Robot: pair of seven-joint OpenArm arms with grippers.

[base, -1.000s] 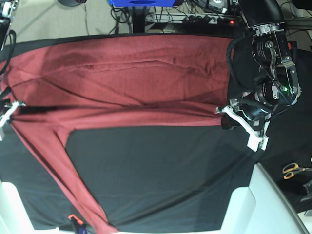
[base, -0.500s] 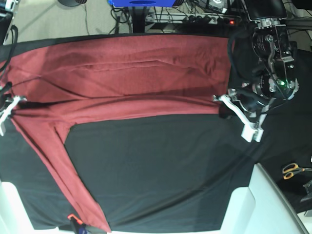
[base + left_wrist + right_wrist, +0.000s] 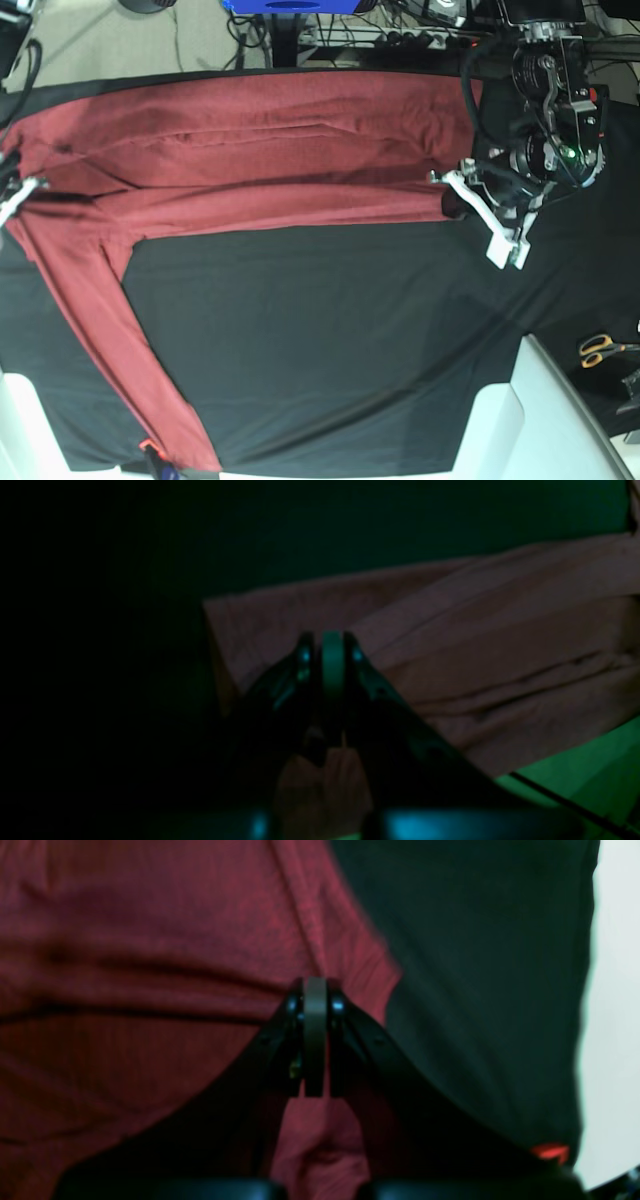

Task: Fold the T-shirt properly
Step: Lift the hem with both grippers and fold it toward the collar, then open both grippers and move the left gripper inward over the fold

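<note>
The brick-red T-shirt (image 3: 250, 140) lies stretched across the far half of the black-covered table (image 3: 330, 340). One long sleeve (image 3: 130, 360) trails diagonally to the near left edge. At the right end of the shirt's near edge, my left gripper (image 3: 439, 180) is shut on the fabric. In the dim left wrist view its jaws (image 3: 332, 670) are pressed together, with cloth (image 3: 500, 645) spreading beyond them. My right gripper (image 3: 22, 190) is shut on the shirt's left end. The right wrist view has its jaws (image 3: 315, 1035) together, with red fabric (image 3: 125, 940) bunched beneath them.
Orange-handled scissors (image 3: 600, 348) lie at the right edge. White panels (image 3: 560, 420) stand at the near right and near left corners. A small orange item (image 3: 148, 445) sits by the sleeve's end. Cables and a blue object (image 3: 290, 5) are behind the table.
Both grippers have moved toward the far side of the table, carrying the shirt's near edge with them. The red band is narrower and the sleeve has shifted left.
</note>
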